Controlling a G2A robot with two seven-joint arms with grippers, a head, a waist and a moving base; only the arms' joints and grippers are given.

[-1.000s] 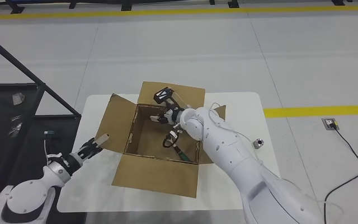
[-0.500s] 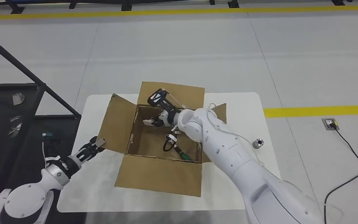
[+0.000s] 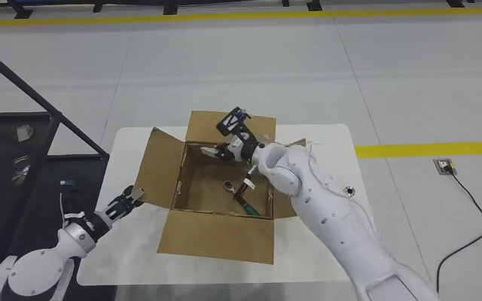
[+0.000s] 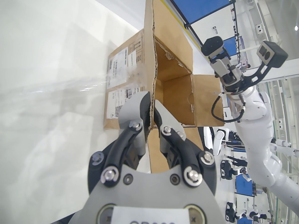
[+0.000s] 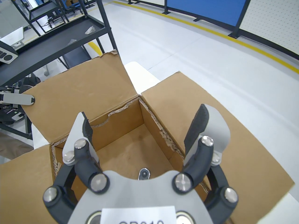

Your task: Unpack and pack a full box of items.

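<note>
An open cardboard box (image 3: pixel 218 237) (image 5: pixel 233 145) stands on the white table (image 3: pixel 324 143), all its flaps folded out. My left gripper (image 3: pixel 129 199) (image 4: pixel 151 111) is shut on the outer edge of the box's left flap (image 3: pixel 158 165) (image 4: pixel 149 47) (image 5: pixel 77 87). My right gripper (image 3: pixel 214 151) (image 5: pixel 142 122) (image 4: pixel 216 54) hangs open above the far part of the box with nothing between its fingers. Inside, the brown floor shows, with a small metal piece (image 5: pixel 143 173) just under the gripper. A dark and green item (image 3: pixel 248 202) lies at the box's near right.
A dark metal rack (image 3: pixel 30 150) (image 5: pixel 58 31) stands close to the table's left side, behind my left arm. A small grey object (image 3: pixel 350 191) lies on the table right of the box. Bare table lies in front of and right of the box.
My right gripper has risen from inside the box and swung toward its far side. The left gripper, holding the flap, drew slightly toward the near left, and the box shifted a little.
</note>
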